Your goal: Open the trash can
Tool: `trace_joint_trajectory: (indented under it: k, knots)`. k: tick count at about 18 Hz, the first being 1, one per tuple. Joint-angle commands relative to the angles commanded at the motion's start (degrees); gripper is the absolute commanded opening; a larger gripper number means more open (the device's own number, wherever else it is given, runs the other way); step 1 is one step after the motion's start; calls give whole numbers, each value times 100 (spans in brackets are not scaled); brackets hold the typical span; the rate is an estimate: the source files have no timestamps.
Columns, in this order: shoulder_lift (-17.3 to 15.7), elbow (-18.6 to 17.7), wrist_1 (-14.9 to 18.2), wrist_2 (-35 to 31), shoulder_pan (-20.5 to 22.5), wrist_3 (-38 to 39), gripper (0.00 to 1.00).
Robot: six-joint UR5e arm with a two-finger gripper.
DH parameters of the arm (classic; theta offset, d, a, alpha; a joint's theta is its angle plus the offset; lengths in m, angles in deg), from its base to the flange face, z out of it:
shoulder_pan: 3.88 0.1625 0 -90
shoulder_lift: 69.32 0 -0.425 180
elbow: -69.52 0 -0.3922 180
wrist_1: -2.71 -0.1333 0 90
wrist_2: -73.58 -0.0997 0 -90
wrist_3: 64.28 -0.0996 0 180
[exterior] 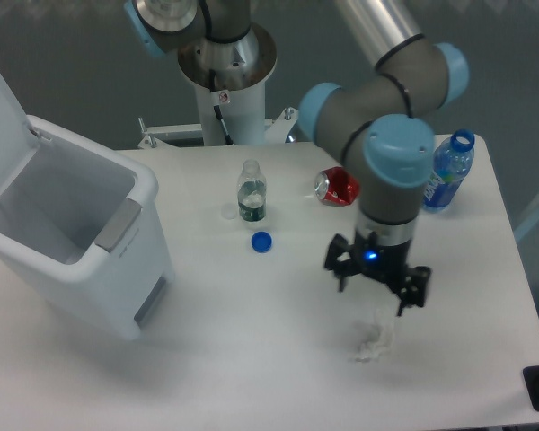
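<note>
Fixed camera: your trash can (67,238) sits at nine o'clock, lid already tipped back, so opening looks done. Your gripper (375,285), fingers spread and empty, hangs at four o'clock above crumpled paper (375,338).

The flat white table (251,377) carries a large white plastic trash can (81,260) at nine o'clock, a small clear bottle (250,191) and loose blue cap (261,241) near centre, a crushed red can (338,187) at one, a blue-labelled bottle (446,172) at two, and crumpled white tissue (375,338) at five.
</note>
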Motion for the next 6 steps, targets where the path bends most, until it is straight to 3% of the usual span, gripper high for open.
trace_joint_trajectory:
  k: [6]
  knots:
    - [132,0,-17,-150,141,-267,100]
